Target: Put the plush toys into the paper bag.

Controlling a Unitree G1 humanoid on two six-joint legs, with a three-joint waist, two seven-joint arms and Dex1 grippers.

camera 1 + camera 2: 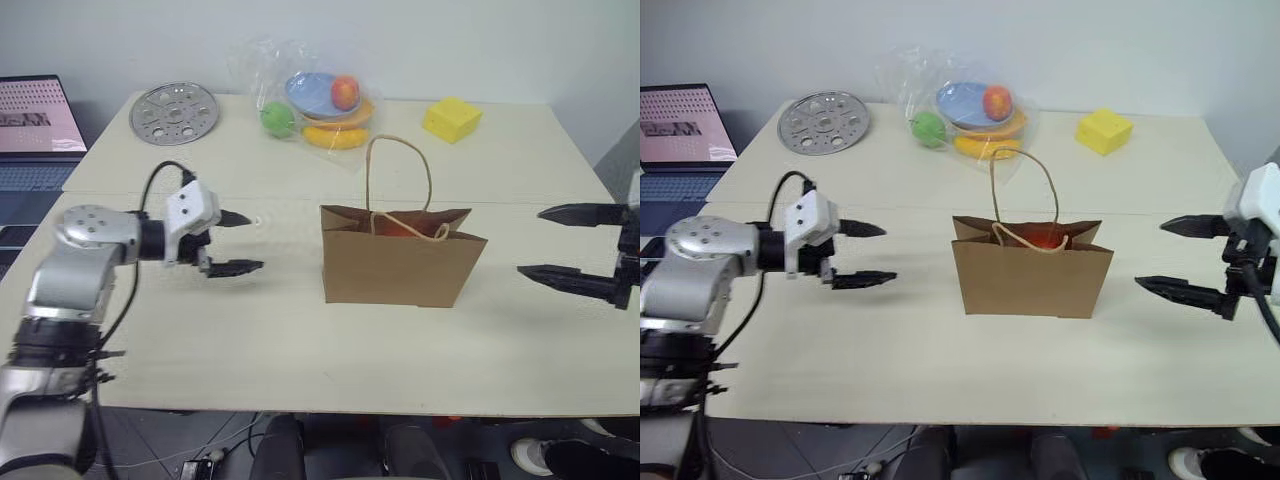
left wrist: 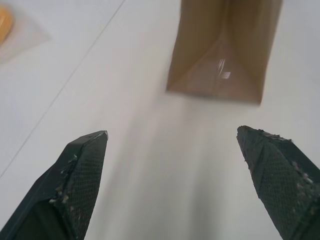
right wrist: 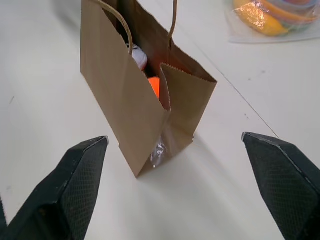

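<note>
Paper bag [image 1: 400, 265] upright mid-bench [image 1: 300, 350], both plush toys inside: white one [image 3: 139, 57] and orange one [image 3: 154, 86] seen through its open top. My left tool [image 1: 232, 243] and right tool [image 1: 560, 243] flank it, well apart, spread wide, holding nothing.

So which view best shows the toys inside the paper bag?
The right wrist view: it looks into the paper bag and catches white and orange toys. The eye views show an orange glimpse; the left wrist view sees the bag's outside.
</note>
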